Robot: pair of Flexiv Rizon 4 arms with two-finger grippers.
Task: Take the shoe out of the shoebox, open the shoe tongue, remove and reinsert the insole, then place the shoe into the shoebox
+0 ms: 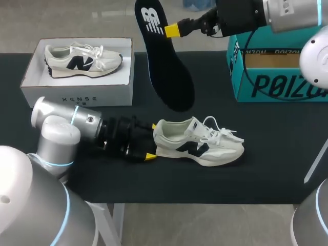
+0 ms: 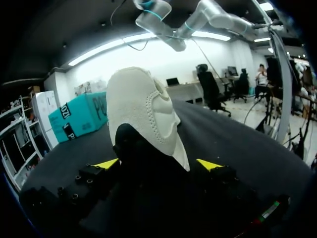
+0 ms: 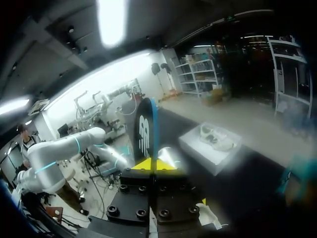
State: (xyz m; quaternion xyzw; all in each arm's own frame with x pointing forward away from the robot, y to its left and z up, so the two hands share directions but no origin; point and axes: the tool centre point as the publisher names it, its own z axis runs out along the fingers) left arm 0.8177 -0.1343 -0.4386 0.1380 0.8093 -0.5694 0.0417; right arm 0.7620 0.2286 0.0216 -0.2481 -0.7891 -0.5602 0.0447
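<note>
Teal box [image 1: 266,87] near airborne insole [image 1: 166,66]

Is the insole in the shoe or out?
Out: the right gripper holds the insole aloft, apart from the shoe on the table.

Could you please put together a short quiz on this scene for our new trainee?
1. True or false: the insole lies inside the shoe on the table.
2. The right claw is shut on: A a lace, B the insole, C a box lid.
3. Fill in: the left claw sits at that shoe's ____.
Key: 1 false; 2 B; 3 heel.
</note>
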